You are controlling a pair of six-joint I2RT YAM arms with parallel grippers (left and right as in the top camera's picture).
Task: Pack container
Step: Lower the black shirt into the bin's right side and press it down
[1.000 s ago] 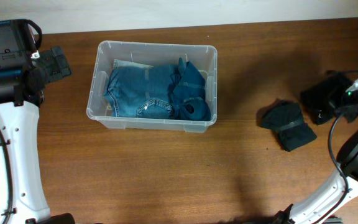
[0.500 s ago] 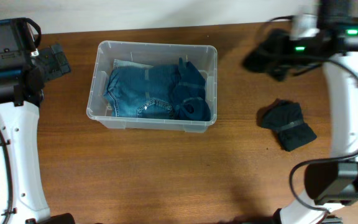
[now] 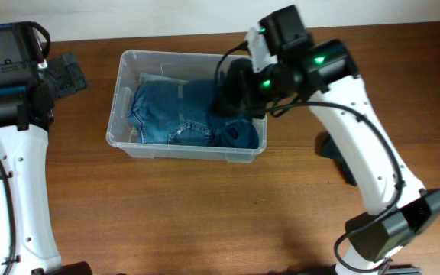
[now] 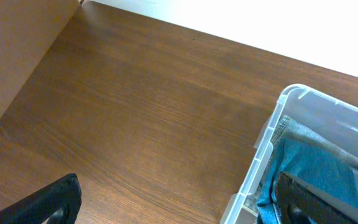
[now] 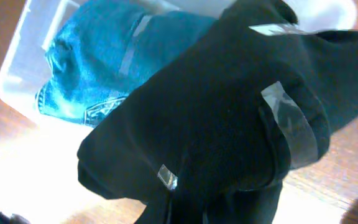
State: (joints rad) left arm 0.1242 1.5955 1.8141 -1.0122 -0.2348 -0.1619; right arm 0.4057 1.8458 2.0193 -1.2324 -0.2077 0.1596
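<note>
The container [image 3: 189, 54] now lies under the right gripper [image 3: 244, 80], which has swung in clamped on a black garment [image 5: 216, 112] hiding its fingers; left fingers [image 4: 58, 199] stand apart.

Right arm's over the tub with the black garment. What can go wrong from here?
1. The black garment hangs at the right end of the container, close to its rim; released there, it may drape over the wall.
2. Jeans and a teal garment already cover the floor, so it could pile above the rim.
3. The left gripper is apart from the container; a nudge might slide it.
</note>
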